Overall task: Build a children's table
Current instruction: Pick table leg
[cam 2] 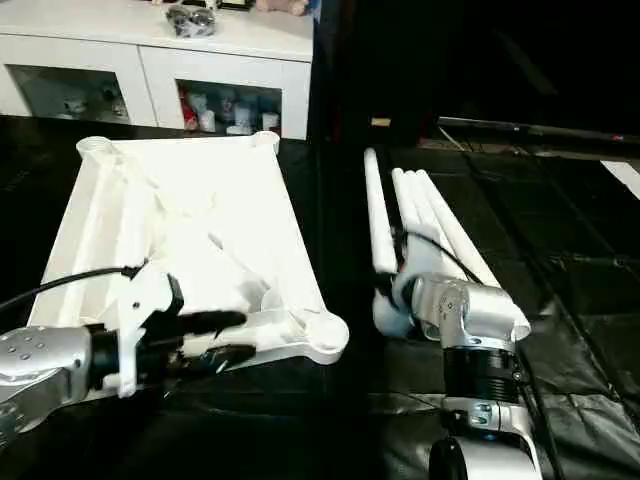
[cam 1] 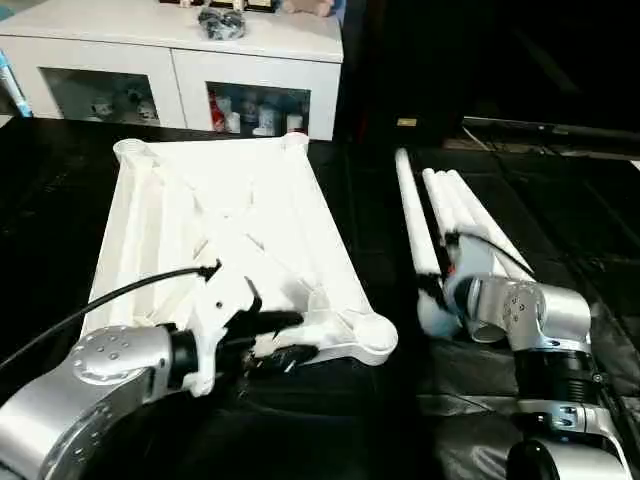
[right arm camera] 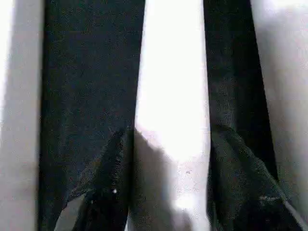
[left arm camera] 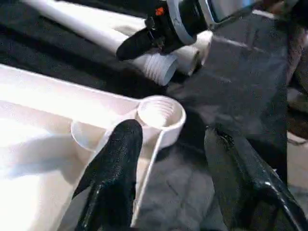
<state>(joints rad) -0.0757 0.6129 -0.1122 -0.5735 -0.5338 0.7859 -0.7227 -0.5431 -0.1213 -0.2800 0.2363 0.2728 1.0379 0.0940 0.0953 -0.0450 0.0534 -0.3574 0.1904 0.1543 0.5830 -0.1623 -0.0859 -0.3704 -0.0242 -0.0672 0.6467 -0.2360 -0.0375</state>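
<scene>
The children's table top point(cam 1: 230, 220) lies upside down on the black floor, ribs up, with round sockets at its corners. My left gripper point(cam 1: 290, 338) stands open astride the near rim beside the near right socket point(left arm camera: 161, 113); one finger point(left arm camera: 115, 159) is over the ribbed inside, the other point(left arm camera: 240, 183) outside over the floor. To the right, several white tube legs point(cam 1: 470, 215) lie side by side. My right gripper point(cam 1: 438, 275) is shut on the near end of the leftmost leg point(cam 1: 415, 220), which runs between its fingers point(right arm camera: 231, 183). That leg's threaded end point(left arm camera: 159, 67) points toward me.
A white cabinet point(cam 1: 180, 60) with glass doors stands behind the table top, a dark object point(cam 1: 222, 22) on it. A black cable point(cam 1: 100, 300) loops from my left wrist over the near left of the table top. Wrinkled black sheeting point(cam 1: 470, 400) covers the floor.
</scene>
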